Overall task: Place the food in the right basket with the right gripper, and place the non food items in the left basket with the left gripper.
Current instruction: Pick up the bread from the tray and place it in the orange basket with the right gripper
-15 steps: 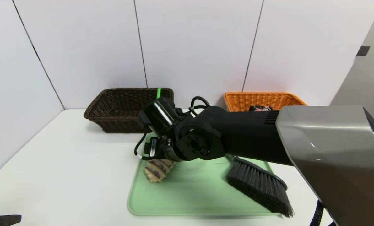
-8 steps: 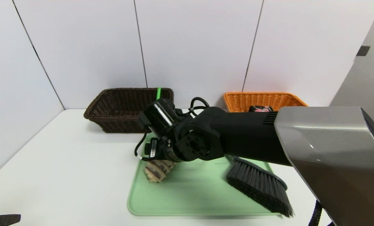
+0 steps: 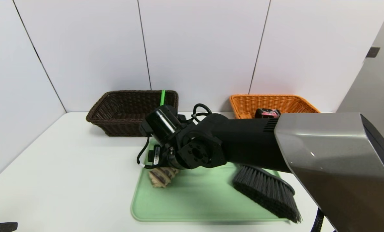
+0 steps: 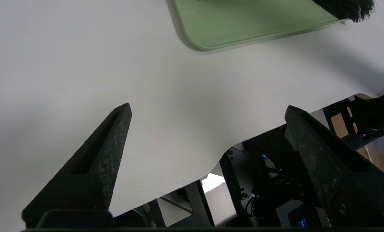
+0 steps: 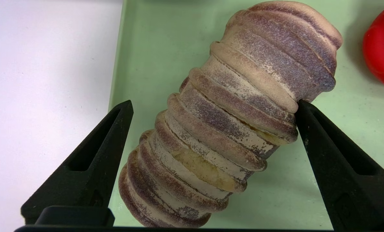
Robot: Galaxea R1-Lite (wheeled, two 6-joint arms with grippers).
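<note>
Indoors, white table (image 3: pixel 66 180), pale panelled wall (image 3: pixel 198 48)

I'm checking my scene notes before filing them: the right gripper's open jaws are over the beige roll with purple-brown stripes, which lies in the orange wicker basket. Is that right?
Not quite: the beige roll with purple-brown stripes lies on the light green tray, as the right wrist view shows. The rest stands.

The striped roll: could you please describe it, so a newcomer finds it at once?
On the green tray, at its left side, lies a beige roll with purple-brown stripes. Unlike the smooth red toy nearby, it is long and ridged.
</note>
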